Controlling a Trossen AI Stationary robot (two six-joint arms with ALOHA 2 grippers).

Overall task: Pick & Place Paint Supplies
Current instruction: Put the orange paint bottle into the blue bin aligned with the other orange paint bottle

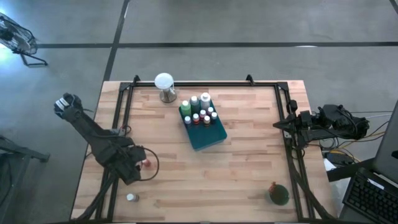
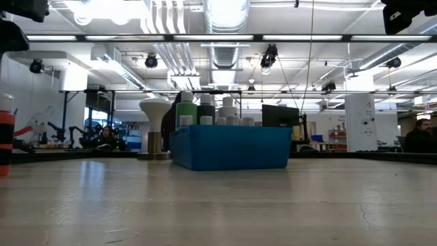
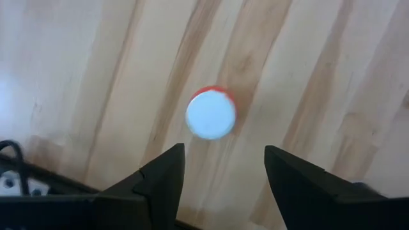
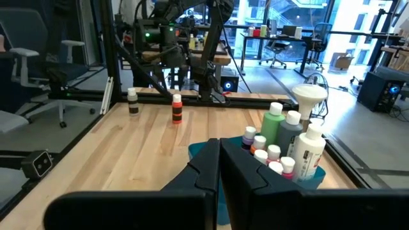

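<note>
My left gripper, jaws apart and empty, hovers directly above the upright red bottle near the table's left edge.

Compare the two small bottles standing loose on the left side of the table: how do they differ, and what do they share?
The red bottle stands directly below the open left gripper; the brown bottle stands alone nearer the table's front edge, no gripper near it. The red bottle's body is red, the brown bottle's dark brown. Both are upright, white-capped, and outside the teal tray.

No legible text (bottle labels unreadable)
</note>
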